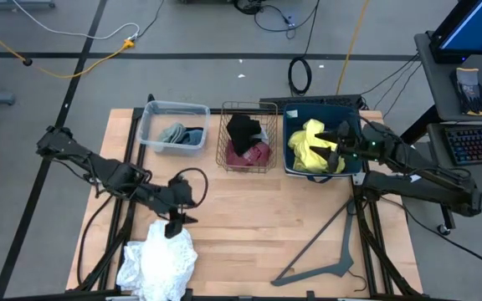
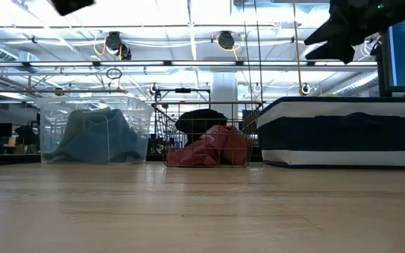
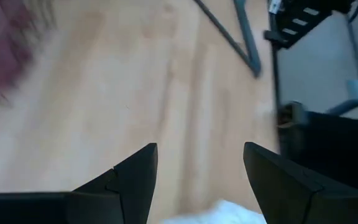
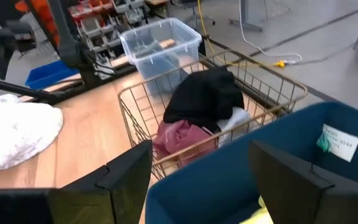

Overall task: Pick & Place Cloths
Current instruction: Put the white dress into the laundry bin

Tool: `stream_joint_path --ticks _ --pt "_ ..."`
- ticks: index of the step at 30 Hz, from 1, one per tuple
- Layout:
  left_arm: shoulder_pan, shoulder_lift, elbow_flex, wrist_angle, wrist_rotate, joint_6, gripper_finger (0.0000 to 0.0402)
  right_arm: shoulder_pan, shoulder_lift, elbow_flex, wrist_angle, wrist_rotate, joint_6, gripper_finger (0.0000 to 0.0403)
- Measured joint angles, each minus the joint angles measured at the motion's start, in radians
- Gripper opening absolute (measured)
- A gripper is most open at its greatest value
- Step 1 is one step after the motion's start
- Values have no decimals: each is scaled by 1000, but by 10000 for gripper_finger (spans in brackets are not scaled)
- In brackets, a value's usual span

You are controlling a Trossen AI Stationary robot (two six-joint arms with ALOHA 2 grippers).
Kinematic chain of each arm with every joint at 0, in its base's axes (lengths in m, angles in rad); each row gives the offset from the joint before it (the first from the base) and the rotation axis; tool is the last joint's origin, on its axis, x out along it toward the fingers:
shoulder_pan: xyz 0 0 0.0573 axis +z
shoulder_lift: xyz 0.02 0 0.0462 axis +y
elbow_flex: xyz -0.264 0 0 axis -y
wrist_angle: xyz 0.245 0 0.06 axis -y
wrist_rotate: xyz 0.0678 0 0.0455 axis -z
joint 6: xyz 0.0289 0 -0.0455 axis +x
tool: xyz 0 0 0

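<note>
White cloth (image 1: 157,261) at near table edge; left tool (image 1: 174,224) wide above; right tool (image 1: 339,144) wide over blue bin (image 1: 289,134).

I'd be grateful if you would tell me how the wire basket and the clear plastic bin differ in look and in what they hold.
The wire basket is an open metal grid, while the clear plastic bin has solid see-through walls. The wire basket holds a black cloth lying over a maroon-pink cloth; the clear plastic bin holds a teal-blue cloth beside a light grey cloth. The basket stands in the middle of the row, the bin at its left end. Both sit along the table's far edge.
</note>
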Motion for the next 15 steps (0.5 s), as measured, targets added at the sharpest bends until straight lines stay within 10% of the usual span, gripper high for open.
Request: stream_joint_path --ticks 15 --pt "-170 124 0 -126 222 -803 241 11 -6 0 0 0 -4 254"
